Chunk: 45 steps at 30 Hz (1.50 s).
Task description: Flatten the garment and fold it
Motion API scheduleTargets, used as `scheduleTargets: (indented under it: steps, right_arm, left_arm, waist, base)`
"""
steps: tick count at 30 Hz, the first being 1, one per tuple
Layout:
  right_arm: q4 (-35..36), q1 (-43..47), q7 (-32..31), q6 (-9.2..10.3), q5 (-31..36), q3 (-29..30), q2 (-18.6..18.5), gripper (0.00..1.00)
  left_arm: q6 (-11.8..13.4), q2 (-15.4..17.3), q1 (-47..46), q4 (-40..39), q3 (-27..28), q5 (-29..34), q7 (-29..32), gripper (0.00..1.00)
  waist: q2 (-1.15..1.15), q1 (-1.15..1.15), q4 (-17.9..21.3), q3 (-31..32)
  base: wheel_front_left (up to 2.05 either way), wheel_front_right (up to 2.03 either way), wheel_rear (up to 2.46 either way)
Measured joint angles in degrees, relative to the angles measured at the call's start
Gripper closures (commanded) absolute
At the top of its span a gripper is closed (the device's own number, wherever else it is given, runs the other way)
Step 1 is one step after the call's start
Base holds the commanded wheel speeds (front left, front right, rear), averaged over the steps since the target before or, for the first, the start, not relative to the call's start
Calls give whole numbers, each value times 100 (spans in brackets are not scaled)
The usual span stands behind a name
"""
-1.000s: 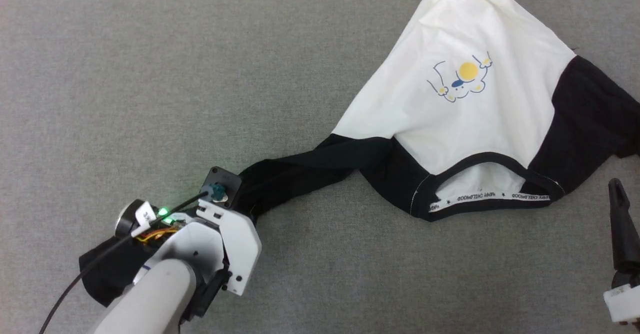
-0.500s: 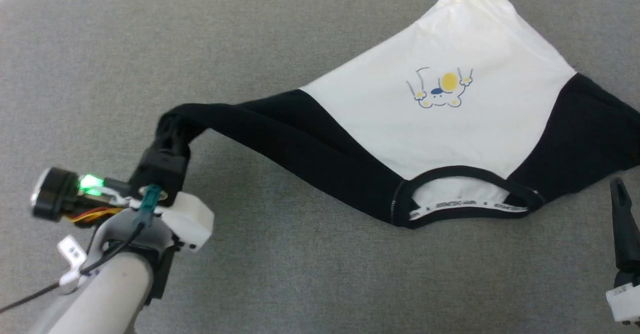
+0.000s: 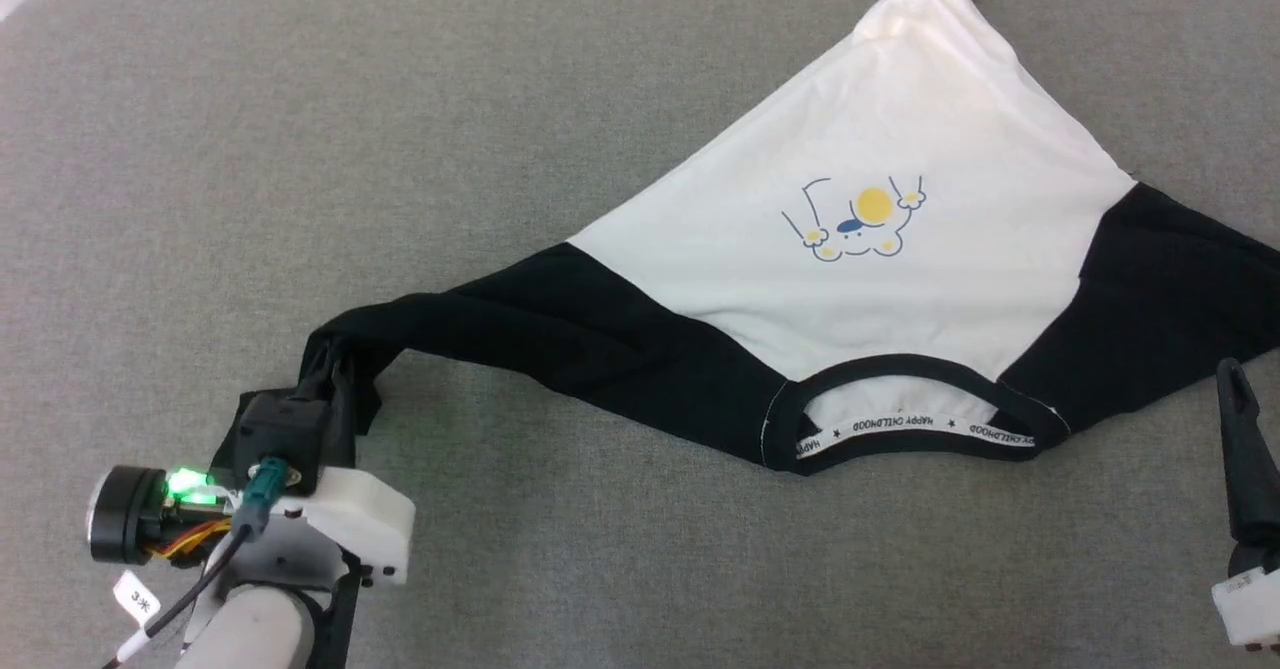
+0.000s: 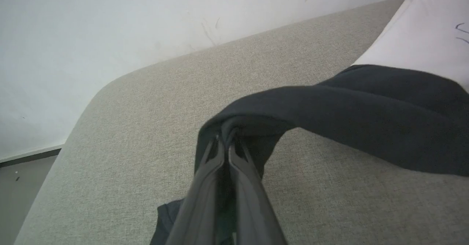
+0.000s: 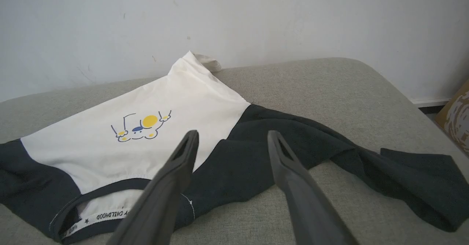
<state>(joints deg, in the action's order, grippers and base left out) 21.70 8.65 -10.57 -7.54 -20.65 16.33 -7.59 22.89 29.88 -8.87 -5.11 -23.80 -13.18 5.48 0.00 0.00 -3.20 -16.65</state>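
The garment (image 3: 900,279) lies chest-up on the grey cushion, its white body spread and the cartoon print (image 3: 860,224) showing. The collar faces me. Its left black sleeve (image 3: 560,334) stretches out toward the lower left. My left gripper (image 3: 325,369) is shut partway along that sleeve, and the fingertips (image 4: 225,142) pinch a fold of black cloth (image 4: 366,102) held off the cushion. The right black sleeve (image 5: 366,164) lies crumpled at the right. My right gripper (image 5: 232,135) hovers open above the right shoulder, holding nothing. One of its fingers (image 3: 1240,449) shows at the head view's right edge.
The grey upholstered surface (image 3: 300,149) runs back to a white wall (image 5: 256,18). Its rounded left corner (image 4: 91,98) drops to a strip of floor (image 4: 22,171). A cardboard box (image 5: 458,117) stands beyond the right edge.
My left gripper has shut partway along the sleeve, lifted it and drawn it out to the left. The twisted sleeve now runs straighter. The right gripper has stayed put.
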Motion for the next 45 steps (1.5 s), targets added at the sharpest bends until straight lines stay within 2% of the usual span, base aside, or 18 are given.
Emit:
scheduleTargets:
  steps: [1, 7, 11, 14, 16, 20, 22, 25, 31, 36, 45]
  right_arm:
    - [1, 1, -8, -1, 0, -1, -3, 0]
    - [12, 35, -102, 0, 2, -38, 1, 0]
    - [30, 97, -108, 0, 9, -29, 27, 0]
    - [42, 116, -107, 0, 9, -18, 42, 0]
    - [45, 114, -105, 0, 9, -37, 49, 0]
    - [33, 96, -97, 0, -1, -96, 57, 0]
    - [12, 91, -81, 0, -11, -125, 59, 0]
    - [-36, 66, -38, -1, -30, -141, 52, 0]
    - [-97, -38, 29, -1, -121, -170, 5, 0]
    - [-143, -65, 94, 0, -177, -167, -81, 0]
    - [-200, -203, 126, -1, -276, -170, -211, 0]
  left_arm:
    - [-11, -67, 4, 70, 38, -107, -86, 0]
    - [-166, -181, 77, 214, 236, -563, -424, 0]
    - [-156, -177, 296, -477, 361, -747, -445, 0]
    - [-178, -100, 413, -1124, 263, -748, -237, 0]
    - [-282, 7, 413, -1430, 101, -725, 29, 0]
    - [-650, 201, 246, -1709, -404, -516, 662, 0]
    - [-834, 199, 57, -1693, -656, -434, 896, 0]
    - [-1100, 71, -244, -1436, -1012, -337, 1023, 0]
    - [-1692, -82, -744, -402, -1682, -29, 1296, 0]
    - [-1883, -181, -1166, 220, -1878, 158, 1341, 0]
    - [-2086, -599, -1855, 888, -2068, 349, 1232, 0]
  waist:
    - [0, 0, -6, 15]
    - [0, 0, -17, 137]
    - [0, 0, 12, 210]
    - [0, -1, 37, 220]
    - [0, 0, 60, 197]
    - [0, 0, 136, 128]
    - [0, 0, 180, 79]
    - [0, 0, 249, -12]
    - [0, 0, 393, -231]
    - [0, 1, 486, -435]
    - [0, 0, 610, -729]
  base:
    - [0, 0, 0]
    - [0, 0, 0]
    - [0, 0, 0]
    - [0, 0, 0]
    - [0, 0, 0]
    - [0, 0, 0]
    - [0, 0, 0]
    - [0, 0, 0]
    - [0, 0, 0]
    - [0, 0, 0]
    - [0, 0, 0]
